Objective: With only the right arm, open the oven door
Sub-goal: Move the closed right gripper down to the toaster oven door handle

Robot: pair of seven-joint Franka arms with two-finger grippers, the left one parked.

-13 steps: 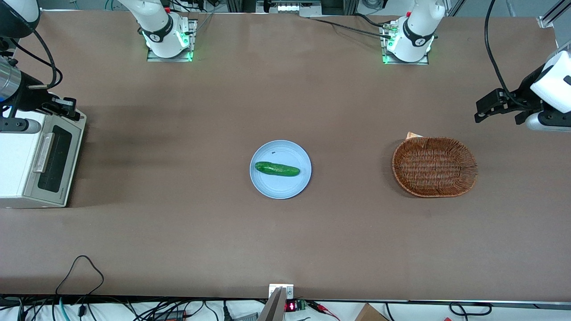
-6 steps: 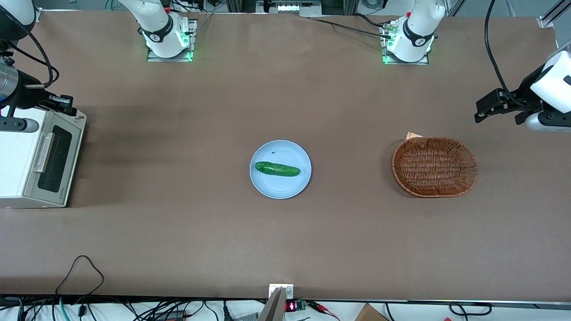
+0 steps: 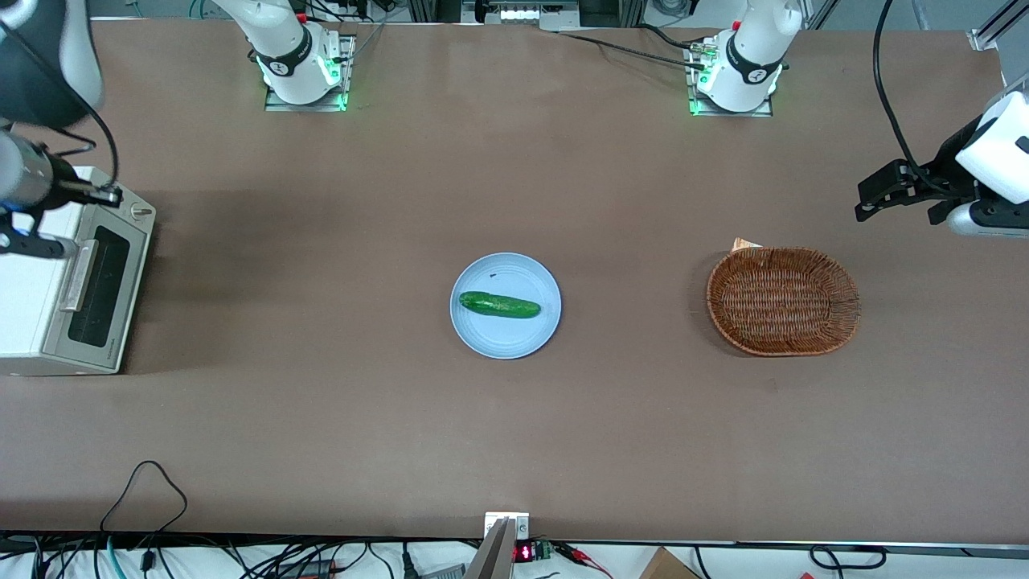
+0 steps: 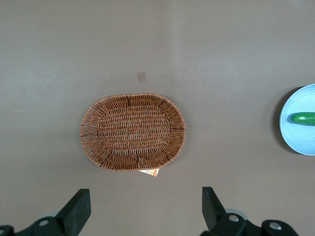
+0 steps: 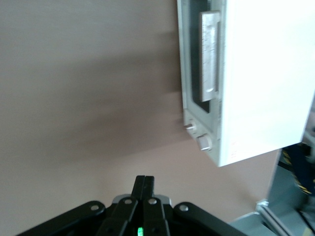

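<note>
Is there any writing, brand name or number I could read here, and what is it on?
Nothing can be read.
Red display at the table's near edge: glowing digits, too small to read.
Arm base band: a mark, too small to read.
Oven, oven door, shut claw by the oven's knob end: no text visible.

Oval wicker basket [image 4: 133, 132] on the brown surface [image 4: 221, 59], an orange scrap [image 4: 149, 172] touching its rim. Well apart, blue plate [image 4: 295, 137] holding a cucumber [image 4: 303, 118].
</note>
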